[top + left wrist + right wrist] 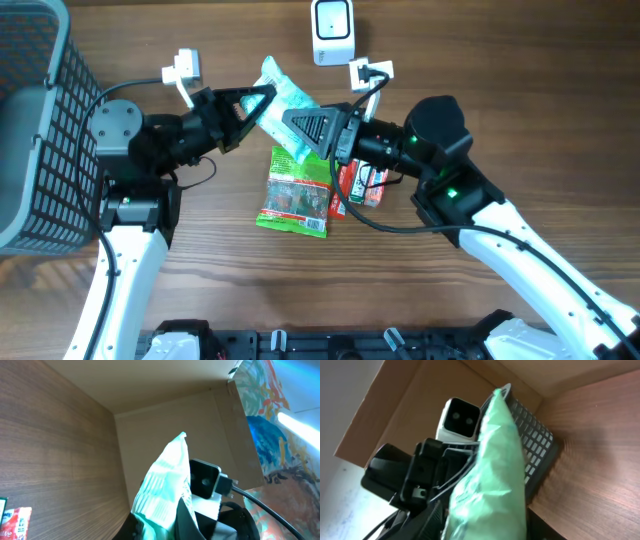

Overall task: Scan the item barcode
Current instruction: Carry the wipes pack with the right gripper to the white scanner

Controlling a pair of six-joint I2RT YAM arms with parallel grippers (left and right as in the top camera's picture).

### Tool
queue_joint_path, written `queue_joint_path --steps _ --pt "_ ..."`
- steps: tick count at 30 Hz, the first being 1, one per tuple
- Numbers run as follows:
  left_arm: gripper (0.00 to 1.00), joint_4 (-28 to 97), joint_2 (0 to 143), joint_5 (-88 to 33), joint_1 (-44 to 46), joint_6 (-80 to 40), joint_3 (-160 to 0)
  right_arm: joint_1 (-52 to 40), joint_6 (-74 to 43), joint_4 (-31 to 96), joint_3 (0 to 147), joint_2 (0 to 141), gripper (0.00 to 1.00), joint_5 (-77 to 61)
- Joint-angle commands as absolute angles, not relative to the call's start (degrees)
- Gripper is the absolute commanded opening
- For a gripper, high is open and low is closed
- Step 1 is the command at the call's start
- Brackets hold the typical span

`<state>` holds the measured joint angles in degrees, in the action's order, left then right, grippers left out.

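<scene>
Overhead: one mint pouch (283, 88), one scanner (331, 30), one basket (45, 110), one green packet (295, 195).

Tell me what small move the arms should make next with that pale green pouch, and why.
Probably close the right gripper firmly on the pouch. The left gripper is shut on one end of it, the right one's fingers appear to flank it without a clearly firm grip, and the scanner stands just beyond, so a two-handed hold or handover looks likely.

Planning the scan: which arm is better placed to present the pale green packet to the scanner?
Probably the left: the left gripper is shut on the packet, near the scanner. Whether the right gripper grips it is unclear.
</scene>
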<state>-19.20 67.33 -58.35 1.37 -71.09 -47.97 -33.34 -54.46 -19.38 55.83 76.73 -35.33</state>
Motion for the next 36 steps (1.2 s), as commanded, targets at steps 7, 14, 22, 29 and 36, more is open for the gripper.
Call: queue_joint_path --steps 7,14,22,29,36 --pt "0.06 -20.3 67.2 -56.2 2.1 -66.8 -48.4 -33.6 -47.4 -19.9 56.6 79.0 0.17 -35.2" --pt "0.46 -19.2 67.3 -51.2 -0.6 -56.5 -48.4 -32.1 -30.6 -9.4 56.6 79.0 0.07 -36.1" --pt "0.49 -9.6 67.3 -40.1 -7.3 -43.4 -48.4 -27.8 -21.9 8.8 56.6 78.8 0.04 -36.6" --pt "0.49 4.0 67.3 -25.1 -11.0 -29.0 -48.4 -22.6 -5.9 25.9 64.8 79.0 0.04 -37.7" --pt "0.95 12.2 69.0 -7.1 -11.5 -22.2 -48.4 -19.2 5.0 54.9 90.6 83.4 0.04 -20.9"
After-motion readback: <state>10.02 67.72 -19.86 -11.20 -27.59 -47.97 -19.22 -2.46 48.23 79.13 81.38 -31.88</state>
